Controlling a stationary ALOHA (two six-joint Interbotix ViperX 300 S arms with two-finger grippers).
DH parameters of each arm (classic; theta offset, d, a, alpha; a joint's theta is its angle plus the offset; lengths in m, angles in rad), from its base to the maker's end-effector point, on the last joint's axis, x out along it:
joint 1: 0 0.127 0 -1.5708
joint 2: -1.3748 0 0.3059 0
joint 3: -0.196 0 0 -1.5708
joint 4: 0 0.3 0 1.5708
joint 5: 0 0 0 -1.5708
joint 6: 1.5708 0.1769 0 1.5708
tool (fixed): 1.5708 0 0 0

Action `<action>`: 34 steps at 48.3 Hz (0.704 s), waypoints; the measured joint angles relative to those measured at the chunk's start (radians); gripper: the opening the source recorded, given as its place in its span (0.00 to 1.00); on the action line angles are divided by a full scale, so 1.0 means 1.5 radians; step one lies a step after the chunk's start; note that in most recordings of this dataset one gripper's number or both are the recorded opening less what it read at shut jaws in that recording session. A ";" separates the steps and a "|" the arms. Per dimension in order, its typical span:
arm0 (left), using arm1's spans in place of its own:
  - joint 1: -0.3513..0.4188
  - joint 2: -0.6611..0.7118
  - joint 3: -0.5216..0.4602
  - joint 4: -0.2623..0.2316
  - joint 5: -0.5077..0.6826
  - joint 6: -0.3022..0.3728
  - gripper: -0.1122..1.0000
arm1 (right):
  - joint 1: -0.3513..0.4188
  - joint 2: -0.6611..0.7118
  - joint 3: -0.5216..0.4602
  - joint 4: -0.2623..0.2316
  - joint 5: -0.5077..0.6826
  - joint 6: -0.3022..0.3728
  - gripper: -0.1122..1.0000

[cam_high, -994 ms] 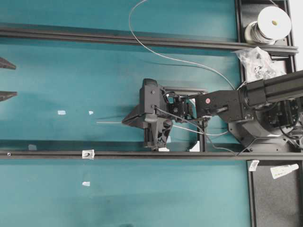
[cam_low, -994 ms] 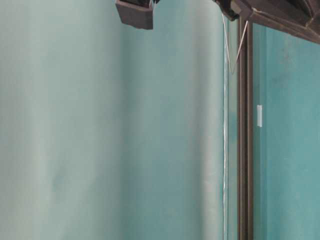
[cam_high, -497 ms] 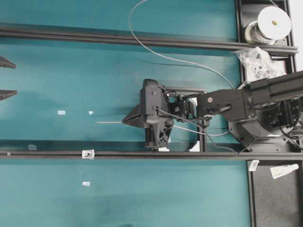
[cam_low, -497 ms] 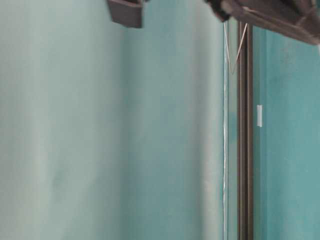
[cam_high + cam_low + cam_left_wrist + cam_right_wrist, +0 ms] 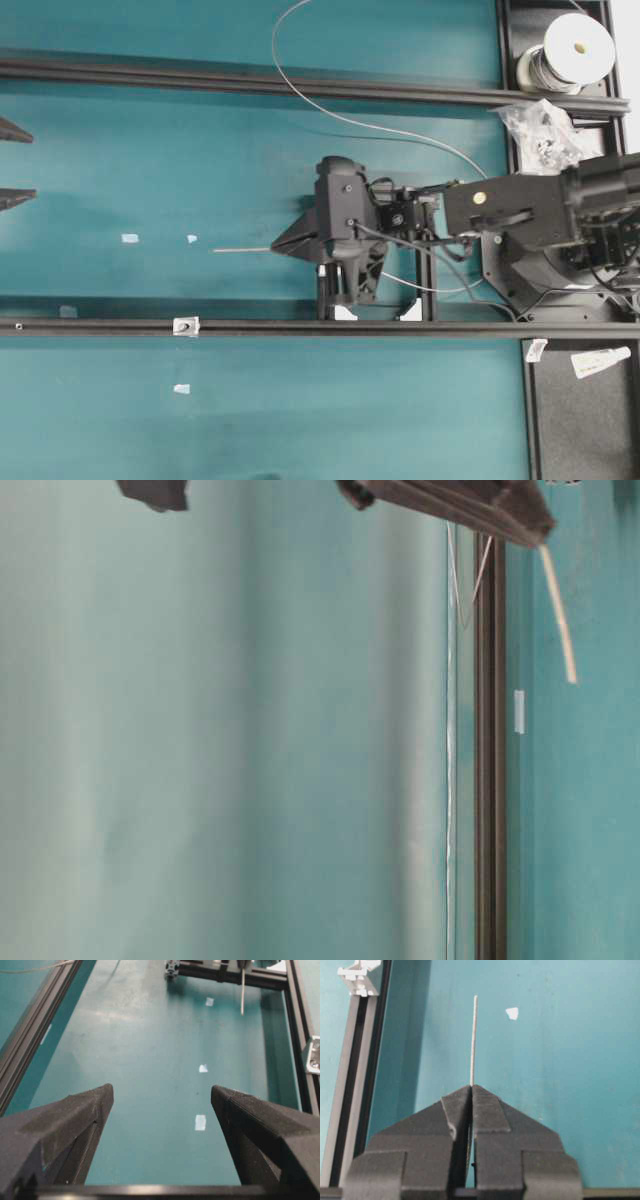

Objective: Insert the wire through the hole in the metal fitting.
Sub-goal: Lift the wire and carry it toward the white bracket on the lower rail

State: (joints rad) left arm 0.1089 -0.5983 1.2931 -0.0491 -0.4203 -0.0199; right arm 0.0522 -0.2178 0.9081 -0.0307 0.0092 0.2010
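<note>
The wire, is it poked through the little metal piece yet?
Not yet. The wire sticks straight out of the shut right gripper, its tip in the air, away from the metal fitting on the rail.

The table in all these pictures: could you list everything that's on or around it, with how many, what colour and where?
wire: one, silvery, runs from the spool in a loop across the upper rail to the right gripper; a short straight end sticks out past the fingertips
spool: one, white, top right corner
metal fitting: one, silver, on the lower rail, left of middle
rails: two long black ones across the table
tape scraps: four, pale, on the teal surface at left
plastic bag: one, clear, below the spool
white tube: one, lower right
left gripper: black, open, at the left edge
right gripper: black, shut on the wire, mid-table
</note>
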 measured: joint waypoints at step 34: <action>0.006 0.001 0.001 -0.001 -0.042 -0.008 0.70 | 0.016 -0.085 0.095 0.015 -0.110 0.015 0.09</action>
State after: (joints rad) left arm 0.1181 -0.5967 1.2947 -0.0506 -0.4832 -0.0322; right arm 0.0767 -0.3451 1.0508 -0.0077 -0.1565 0.2240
